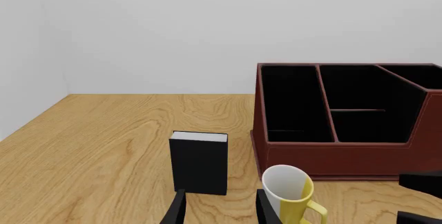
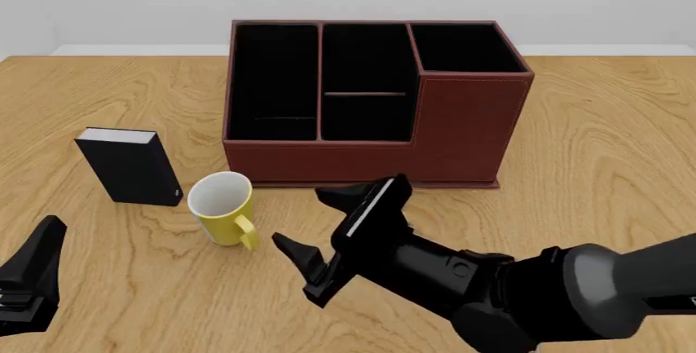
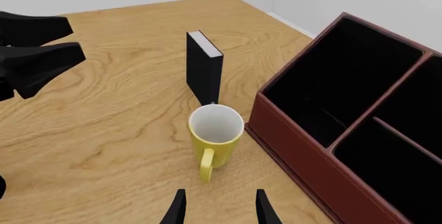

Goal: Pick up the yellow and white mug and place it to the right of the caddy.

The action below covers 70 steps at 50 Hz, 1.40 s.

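From the front, the small yellow ceramic mug with a white inside (image 2: 223, 206) stands upright on the wooden table (image 2: 609, 157), just in front of the left front corner of the large reddish-brown leather-like caddy (image 2: 370, 104), handle toward the camera. A small black book-like box with white edges (image 2: 130, 165) stands just left of the mug. The right gripper (image 2: 326, 231) hovers with its fingers spread, close to the right of the mug and not touching it. This view shows the caddy's taller right corner section; its black-lined compartments hold nothing visible. The left gripper (image 2: 28, 288) sits at the lower left edge, well apart from the mug; whether its fingers are apart cannot be told here.

The left wrist view shows its two fingertips (image 1: 176, 211) parted, the mug (image 1: 290, 193) just beside one of them, off the gap.

The right wrist view looks into the mug (image 3: 215, 136), whose white interior is empty; it stands ahead of the parted fingertips (image 3: 178, 208), near the caddy wall (image 3: 290, 141).
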{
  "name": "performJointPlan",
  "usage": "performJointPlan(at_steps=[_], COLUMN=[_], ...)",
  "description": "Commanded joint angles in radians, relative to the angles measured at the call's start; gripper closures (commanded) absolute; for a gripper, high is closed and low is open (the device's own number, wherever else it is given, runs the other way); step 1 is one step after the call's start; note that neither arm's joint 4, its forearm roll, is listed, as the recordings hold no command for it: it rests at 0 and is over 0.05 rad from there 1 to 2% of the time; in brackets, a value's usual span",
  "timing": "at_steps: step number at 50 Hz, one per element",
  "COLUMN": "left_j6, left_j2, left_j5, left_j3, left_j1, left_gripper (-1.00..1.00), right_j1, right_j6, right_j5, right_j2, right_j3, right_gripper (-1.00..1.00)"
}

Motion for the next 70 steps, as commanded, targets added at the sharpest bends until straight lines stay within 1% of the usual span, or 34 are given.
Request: performJointPlan(at_steps=[1,13,20,40,45,59,65,70], left_j6=[0.000,0.000,0.000,0.000,0.000,0.000,0.000,0.000], left_j2=[0.000,0.000,0.000,0.000,0.000,0.000,0.000,0.000], left_j5=[0.000,0.000,0.000,0.000,0.000,0.000,0.000,0.000], left_j3=[0.000,0.000,0.000,0.000,0.000,0.000,0.000,0.000], left_j1=[0.000,0.000,0.000,0.000,0.000,0.000,0.000,0.000], left_gripper=[-1.00,-1.00,-1.00,-1.00,-1.00,-1.00,-1.00,-1.00], right_j1=[0.001,0.017,0.018,0.021,0.020,0.027,0.009,0.014], right_j6=[-0.009,-0.015,-0.013,-0.021,-0.012,-0.013,-0.009,-0.006], right_j5=[0.008,0.002,0.023,0.014,0.018,0.012,0.010,0.002], right_j2=[0.033,0.080,0.090,0.161,0.164,0.203,0.216,0.233], right_j3=[-0.034,-0.068,-0.097,-0.149,-0.155,-0.182,-0.192,-0.197], right_gripper=[-1.00,-1.00,-1.00,-1.00,-1.00,-1.00,-1.00,-1.00])
